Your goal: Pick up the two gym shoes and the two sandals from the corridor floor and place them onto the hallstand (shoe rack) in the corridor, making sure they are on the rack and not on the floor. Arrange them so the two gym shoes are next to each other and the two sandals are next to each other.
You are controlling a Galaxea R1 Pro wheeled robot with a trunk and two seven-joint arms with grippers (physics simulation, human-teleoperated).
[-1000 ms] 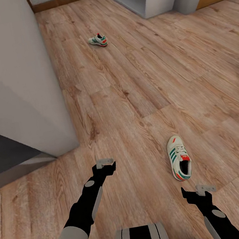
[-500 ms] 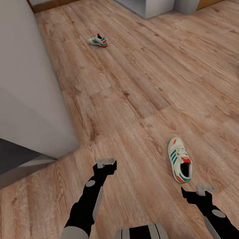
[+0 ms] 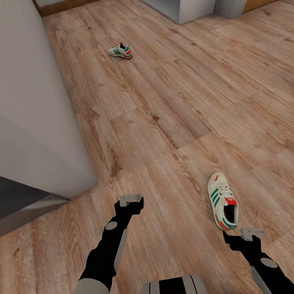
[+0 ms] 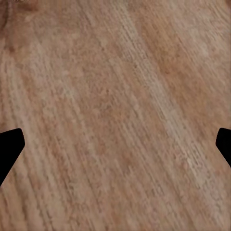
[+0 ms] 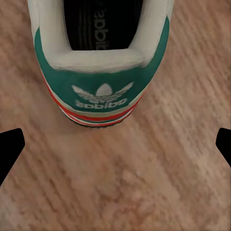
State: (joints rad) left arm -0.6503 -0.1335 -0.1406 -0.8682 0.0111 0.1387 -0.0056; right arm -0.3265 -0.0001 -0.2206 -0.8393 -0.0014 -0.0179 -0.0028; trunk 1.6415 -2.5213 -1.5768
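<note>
Gym shoe [image 3: 222, 200], rounded toe, grained plank floor [image 3: 161, 115]

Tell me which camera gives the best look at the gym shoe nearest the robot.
The head view: the whole near gym shoe shows on the floor, toe pointing away, just ahead of the right gripper. The right wrist view shows its green heel close up; the left wrist view shows wood floor.

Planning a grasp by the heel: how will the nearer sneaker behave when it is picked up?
The nearer sneaker rests flat on its sole on the floor, so it probably won't roll. Its padded heel collar looks soft and may squash under a pinch. Held by the heel alone, the toe would likely droop.
</note>
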